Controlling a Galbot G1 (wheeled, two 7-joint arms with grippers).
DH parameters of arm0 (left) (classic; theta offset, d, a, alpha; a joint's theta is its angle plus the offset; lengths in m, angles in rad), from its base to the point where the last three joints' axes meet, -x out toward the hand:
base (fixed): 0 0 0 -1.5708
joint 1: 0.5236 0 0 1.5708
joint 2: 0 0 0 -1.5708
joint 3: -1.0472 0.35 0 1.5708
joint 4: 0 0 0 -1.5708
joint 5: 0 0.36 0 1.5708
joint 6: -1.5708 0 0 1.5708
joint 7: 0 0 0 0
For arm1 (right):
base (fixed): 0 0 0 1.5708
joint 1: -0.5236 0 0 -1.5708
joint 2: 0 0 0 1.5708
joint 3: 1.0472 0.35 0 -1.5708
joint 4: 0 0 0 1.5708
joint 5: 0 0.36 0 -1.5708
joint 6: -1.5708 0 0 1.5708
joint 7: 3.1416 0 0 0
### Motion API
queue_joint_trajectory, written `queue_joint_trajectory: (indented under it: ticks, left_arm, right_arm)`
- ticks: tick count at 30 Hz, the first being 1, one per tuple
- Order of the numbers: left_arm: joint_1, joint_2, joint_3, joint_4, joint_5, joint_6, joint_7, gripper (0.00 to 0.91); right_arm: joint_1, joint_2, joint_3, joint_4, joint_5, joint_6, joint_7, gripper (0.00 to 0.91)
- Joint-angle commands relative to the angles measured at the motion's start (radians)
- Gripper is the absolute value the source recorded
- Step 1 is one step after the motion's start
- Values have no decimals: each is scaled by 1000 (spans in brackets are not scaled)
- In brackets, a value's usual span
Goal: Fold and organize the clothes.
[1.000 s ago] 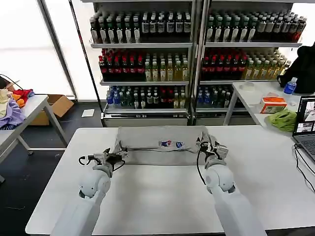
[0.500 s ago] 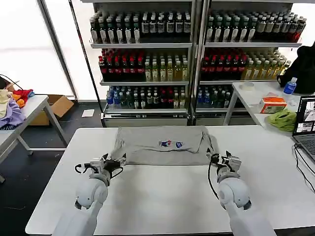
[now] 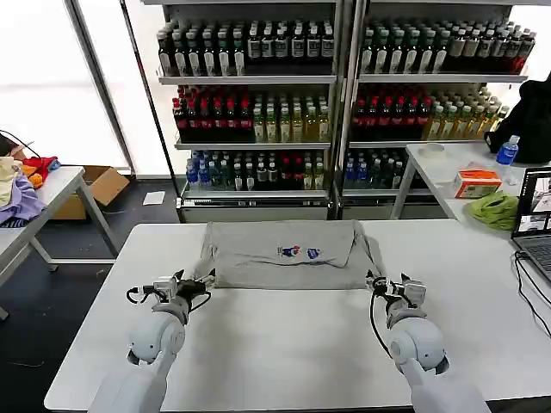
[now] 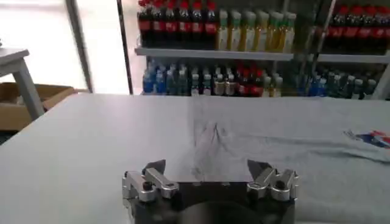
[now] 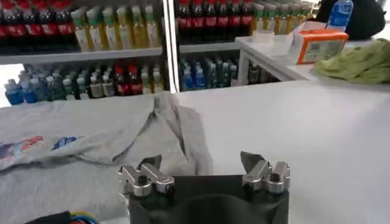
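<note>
The grey T-shirt [image 3: 284,255] is lying flat on the white table [image 3: 284,344], folded once into a wide strip, w/ the little cartoon print [image 3: 299,252] facing up near the middle. It's sitting toward the 12 o'clock side of the table, in front of the drink shelves [image 3: 344,103].

A sec ago both grippers were up at the shirt's ends, open and empty. Now they're backing away toward 6 o'clock. The left gripper [image 3: 200,285] is sitting just off the shirt's corner at about 8 o'clock from the print, w/ its fingers spread wide and nothing in them; in the left wrist view the left gripper [image 4: 210,173] shows an empty gap and the grey cloth [image 4: 286,137] lying out ahead. The right gripper [image 3: 377,283] is at about 4 o'clock from the print, just beside the bunched sleeve [image 3: 372,249], also spread wide and empty. The right wrist view shows the right gripper [image 5: 201,164] clear of the rumpled sleeve [image 5: 173,131].

So I think the 1st fold is done and the shirt is staying put. It's still long side to side, so prob. more folds are coming, maybe bringing the ends in. The sleeve on the right end is sticking out a bit lumpy and may need tucking so the pile ends up neat. The green cloth [image 3: 495,209] on the side table at 2 o'clock isn't part of this job.
</note>
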Motion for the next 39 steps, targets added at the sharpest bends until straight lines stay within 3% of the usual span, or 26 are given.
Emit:
queue_joint_trajectory:
  ticks: [1, 10, 12, 13, 14, 15, 16, 18, 39]
  left_arm:
    - [13, -1, 2, 17, 14, 1, 0, 907]
    - [41, 2, -2, 10, 19, 1, 3, 907]
    - [45, 3, -2, 10, 21, 1, 5, 867]
    - [49, 4, -2, 11, 23, 1, 6, 776]
    - [51, 5, -1, 11, 25, 1, 6, 423]
    - [54, 5, 0, 10, 28, 0, 6, 262]
    - [58, 5, 1, 7, 31, -2, 7, 60]
    - [63, 5, 2, 2, 32, -4, 10, 0]
    - [91, 3, 11, -46, 86, -52, 40, 0]
  right_arm:
    - [0, -6, -10, -19, -2, -10, -5, 907]
    - [-25, 5, -13, -39, -2, -9, -11, 877]
    - [-31, 7, -15, -44, -6, -9, -12, 615]
    - [-35, 9, -17, -47, -7, -9, -14, 514]
    - [-39, 11, -17, -47, -7, -9, -15, 222]
    - [-45, 13, -19, -47, -11, -9, -18, 0]
    - [-51, 17, -21, -49, -16, -9, -19, 0]
    - [-60, 23, -23, -50, -25, -9, -22, 0]
    - [-138, 18, 13, 31, -29, -4, -28, 0]
